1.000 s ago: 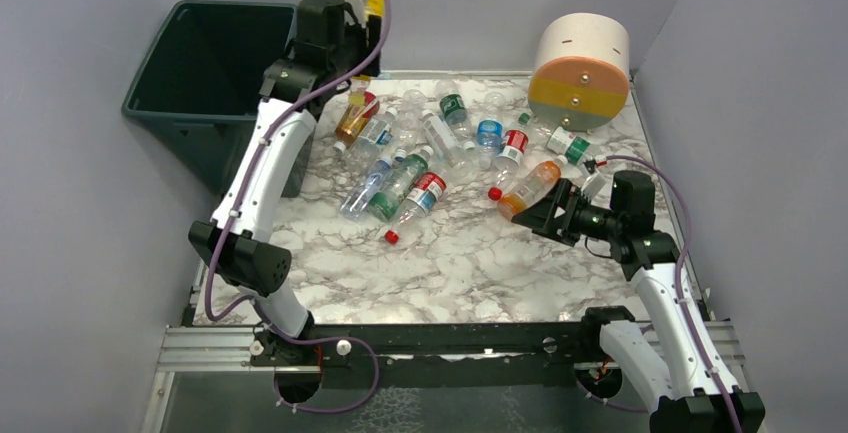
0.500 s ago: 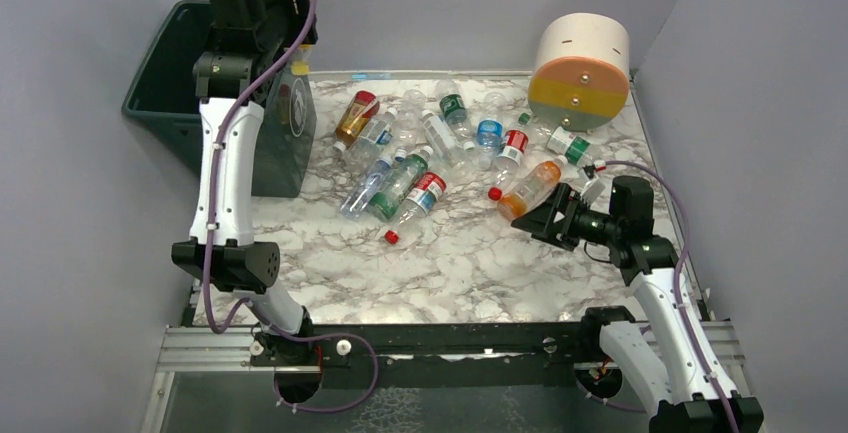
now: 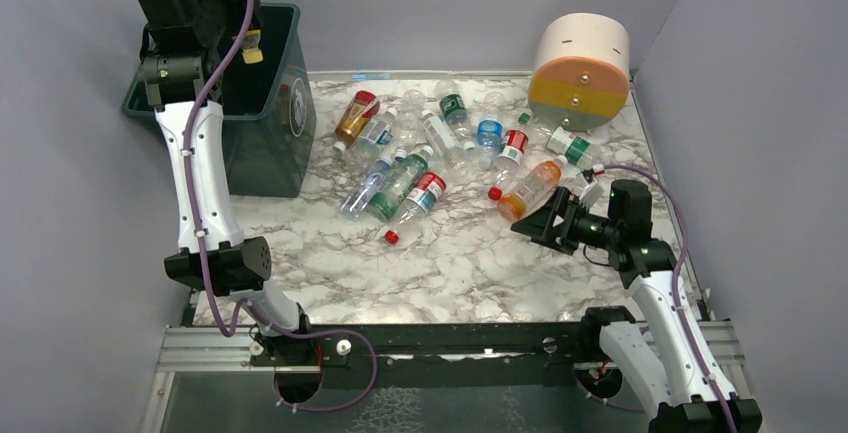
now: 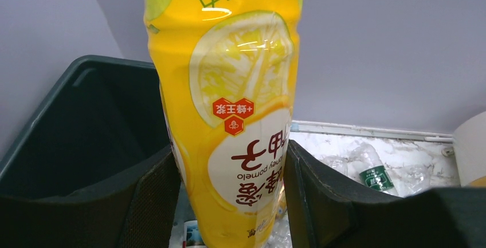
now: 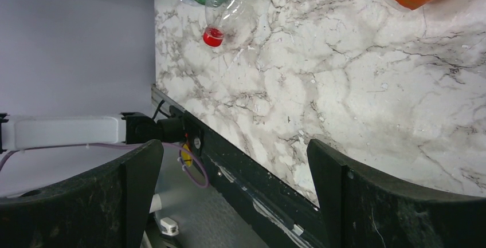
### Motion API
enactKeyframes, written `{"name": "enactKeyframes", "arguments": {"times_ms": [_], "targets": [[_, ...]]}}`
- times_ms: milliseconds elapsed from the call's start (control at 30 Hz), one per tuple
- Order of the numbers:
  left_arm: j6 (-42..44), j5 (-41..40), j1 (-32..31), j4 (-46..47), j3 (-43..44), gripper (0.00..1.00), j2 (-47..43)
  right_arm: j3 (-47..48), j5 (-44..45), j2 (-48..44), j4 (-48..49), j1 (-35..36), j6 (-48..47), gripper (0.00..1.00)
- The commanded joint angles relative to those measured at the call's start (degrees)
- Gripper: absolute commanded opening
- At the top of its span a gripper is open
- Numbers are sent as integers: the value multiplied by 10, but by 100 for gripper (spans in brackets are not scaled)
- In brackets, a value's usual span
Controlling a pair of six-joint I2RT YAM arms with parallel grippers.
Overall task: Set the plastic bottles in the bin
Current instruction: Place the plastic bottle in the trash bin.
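Overhead, the left tool (image 4: 229, 202) is clenched on a yellow bottle (image 4: 229, 87), its two pads pressed against opposite sides of the label, and the arm is raised high at the far left corner. What matters is how that bottle sits over the bin (image 3: 265, 143). In the top view it hangs from the tool with its long axis close to vertical and its free end pointing down at the dark opening, inside the rim rather than over it. The left wrist view shows the bin's mouth beneath and to one side of the bottle, so it looks nearer the wall that faces the surface (image 3: 450, 283) than the middle of the tub. A plain release would probably drop it in, though a small shift further over the opening would give more margin. The right tool (image 3: 548, 219) is spread wide and grasps nothing. It hovers low, just beside an orange bottle (image 3: 530, 188) that lies on its side and angles away toward the pile. The other bottles (image 3: 420, 158) lie scattered mid-surface, the nearest close beside the bin, and the right arm is the nearer one to most of them.
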Motion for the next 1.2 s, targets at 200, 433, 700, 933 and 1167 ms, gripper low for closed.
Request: {"name": "enactKeyframes", "arguments": {"times_ms": [200, 433, 700, 933, 1167], "targets": [[-4, 26, 41, 68, -119, 62, -31, -6, -20, 1, 19, 1, 5, 100], [-5, 11, 42, 92, -181, 62, -48, -10, -20, 3, 23, 1, 6, 100], [-5, -11, 43, 101, -210, 64, -51, -17, -23, 4, 29, 1, 8, 100], [-9, -13, 43, 100, -212, 72, -51, -18, -23, 3, 29, 1, 8, 99], [-14, -10, 43, 100, -213, 74, -59, -18, -24, 1, 27, 1, 8, 100]]}}
